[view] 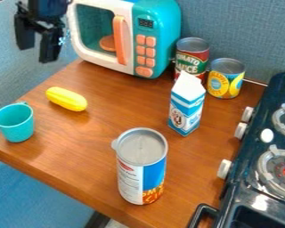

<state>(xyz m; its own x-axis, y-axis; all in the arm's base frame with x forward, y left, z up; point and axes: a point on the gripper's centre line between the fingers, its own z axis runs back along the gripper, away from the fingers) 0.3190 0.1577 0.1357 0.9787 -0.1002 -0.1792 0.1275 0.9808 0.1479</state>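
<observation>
While aloft, tool (38, 46) near microwave (130, 40).

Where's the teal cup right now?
The teal cup stands near the camera view's left edge, on the wooden counter, below and left of the yellow toy.

Bright light, soft shadows, slight blur.

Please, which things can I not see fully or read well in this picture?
All in the camera view:
- Base of tomato can: hidden by carton.
- Part of inside of microwave: hidden by its handle.
- Right side of stove: cut off by right edge.
- Arm above gripper: cut off by top edge.
- Small print on tall can: too small.
</observation>
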